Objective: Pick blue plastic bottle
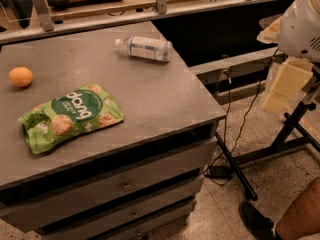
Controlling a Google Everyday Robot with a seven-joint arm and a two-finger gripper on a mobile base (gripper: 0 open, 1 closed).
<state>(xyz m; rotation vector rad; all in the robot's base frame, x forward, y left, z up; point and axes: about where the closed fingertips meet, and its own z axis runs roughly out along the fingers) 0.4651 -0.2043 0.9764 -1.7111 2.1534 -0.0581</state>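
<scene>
Pale tool (285, 86) hangs at right, far from the blue plastic bottle (145, 48).

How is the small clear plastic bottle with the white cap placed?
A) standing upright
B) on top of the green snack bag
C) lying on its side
C: the small clear blue-labelled plastic bottle lies on its side near the far edge of the grey table, cap pointing left, while the robot's gripper is off to the right, beyond the table.

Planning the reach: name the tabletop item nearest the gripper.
The blue plastic bottle, on its side at the far right of the table; the gripper hangs beyond that edge, farther from the green snack bag and orange.
</scene>
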